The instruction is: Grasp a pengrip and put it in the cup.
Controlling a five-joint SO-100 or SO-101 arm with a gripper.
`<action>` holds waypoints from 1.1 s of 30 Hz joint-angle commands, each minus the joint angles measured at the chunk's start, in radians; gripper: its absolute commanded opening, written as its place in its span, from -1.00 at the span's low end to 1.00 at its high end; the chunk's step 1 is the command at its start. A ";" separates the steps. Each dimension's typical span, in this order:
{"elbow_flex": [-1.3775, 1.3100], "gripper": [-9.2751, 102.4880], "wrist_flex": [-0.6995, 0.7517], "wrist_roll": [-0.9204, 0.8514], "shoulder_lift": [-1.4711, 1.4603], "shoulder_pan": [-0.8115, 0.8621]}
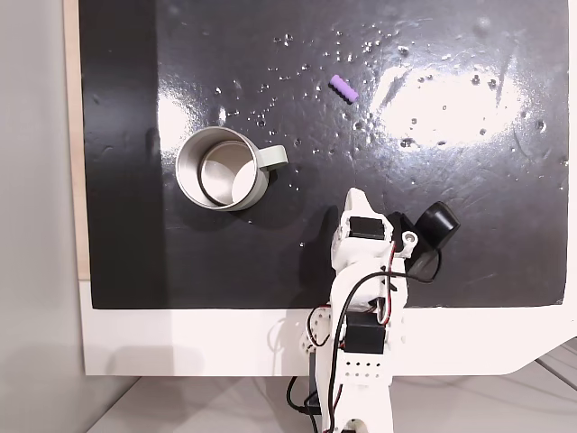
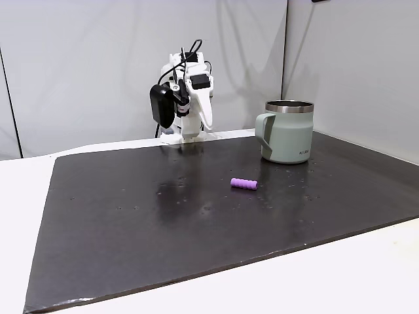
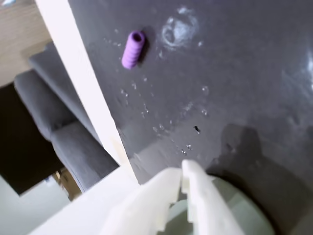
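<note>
Our white two-finger pincer [image 3: 182,171] was clenched and empty, well apart from the tiny ribbed purple rubber pengrip [image 1: 343,88] lying on the black mat [image 1: 469,225]; we feared it rolling away beyond the grey metal cup [image 1: 222,168].

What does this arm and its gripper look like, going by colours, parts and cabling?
The arm is white plastic with black motor blocks, a perforated bracket, and loose black and red cables. A rounded black unit sits beside its wrist and gripper. The gripper has white, blade-like fingers. No markings are legible.
</note>
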 commanded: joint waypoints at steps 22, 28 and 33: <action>-0.626 -0.83 -0.061 0.334 -0.979 0.091; -0.764 -0.83 -0.041 0.411 -1.155 0.091; -0.911 -0.83 0.023 0.479 -1.296 0.091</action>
